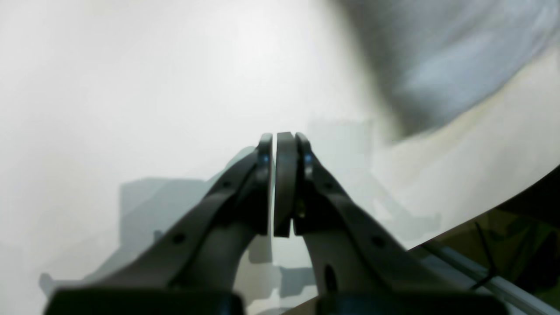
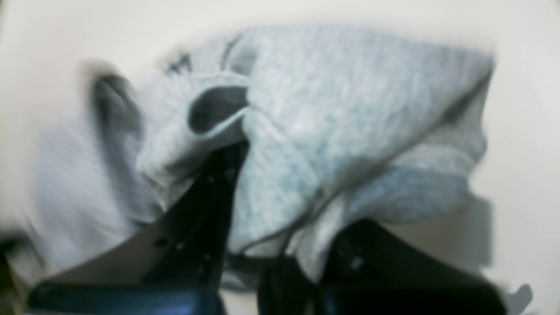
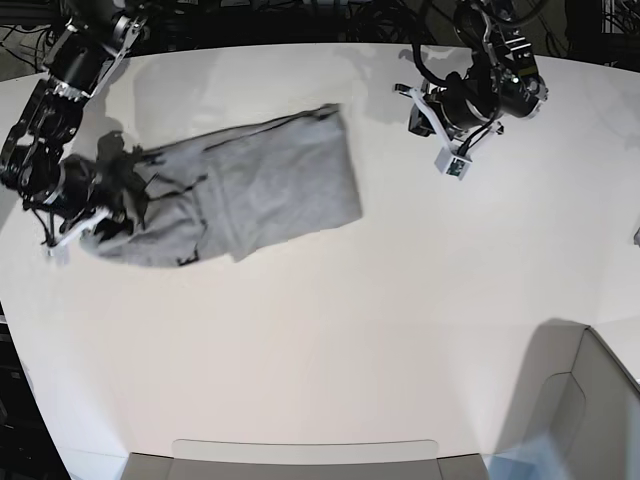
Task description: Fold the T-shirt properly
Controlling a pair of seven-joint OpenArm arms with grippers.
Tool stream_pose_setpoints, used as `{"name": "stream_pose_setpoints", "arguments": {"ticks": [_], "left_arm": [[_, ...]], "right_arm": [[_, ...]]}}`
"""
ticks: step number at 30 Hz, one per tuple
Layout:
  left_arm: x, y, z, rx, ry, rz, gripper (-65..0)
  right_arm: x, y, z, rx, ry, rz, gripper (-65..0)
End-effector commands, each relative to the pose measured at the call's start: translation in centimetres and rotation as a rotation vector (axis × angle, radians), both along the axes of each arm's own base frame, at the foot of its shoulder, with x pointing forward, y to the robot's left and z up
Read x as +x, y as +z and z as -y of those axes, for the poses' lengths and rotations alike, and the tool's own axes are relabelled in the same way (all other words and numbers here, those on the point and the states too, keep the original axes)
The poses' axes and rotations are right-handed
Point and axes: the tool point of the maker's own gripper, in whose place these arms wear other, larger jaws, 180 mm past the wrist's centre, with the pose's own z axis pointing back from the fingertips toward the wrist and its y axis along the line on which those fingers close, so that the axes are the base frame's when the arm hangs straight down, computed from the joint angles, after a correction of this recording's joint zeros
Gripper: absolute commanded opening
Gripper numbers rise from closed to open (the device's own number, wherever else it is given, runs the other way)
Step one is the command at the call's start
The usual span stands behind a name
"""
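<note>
The heather-grey T-shirt [image 3: 270, 185] lies crumpled on the white table [image 3: 380, 320], left of the middle. My right gripper [image 3: 112, 207] is at the shirt's left end. In the right wrist view, bunched grey cloth [image 2: 306, 113] fills the space between that gripper's dark fingers [image 2: 205, 192], so the right gripper [image 2: 280, 210] is shut on the T-shirt. My left gripper [image 3: 425, 115] hangs over bare table to the right of the shirt, apart from it. Its fingertips [image 1: 280, 140] are pressed together with nothing between them. A blurred part of the T-shirt [image 1: 437, 57] shows at the top right there.
A grey bin [image 3: 590, 400] stands at the table's lower right corner. A flat grey tray [image 3: 300, 460] lies along the front edge. Dark cables and arm bases [image 3: 300, 15] line the back edge. The table's edge [image 1: 481, 214] runs close by my left gripper.
</note>
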Motion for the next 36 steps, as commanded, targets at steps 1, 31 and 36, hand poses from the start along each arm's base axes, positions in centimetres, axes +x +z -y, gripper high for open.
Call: {"name": "stream_pose_setpoints", "arguments": {"ticks": [1, 31, 36], "left_arm": [[0.1, 0.5, -0.3, 0.004, -0.004, 0.02, -64.2], [-0.2, 0.3, -1.7, 0.055, -0.032, 0.006, -64.2], [-0.2, 0.2, -1.7, 0.055, -0.035, 0.004, -64.2]], "right_arm": [[1.3, 1.6, 0.2, -0.014, -0.001, 0.028, -65.0], [-3.8, 0.2, -22.1, -0.259, 0.187, -0.132, -65.0], [-4.3, -0.1, -22.5, -0.263, 0.215, -0.134, -65.0]]}}
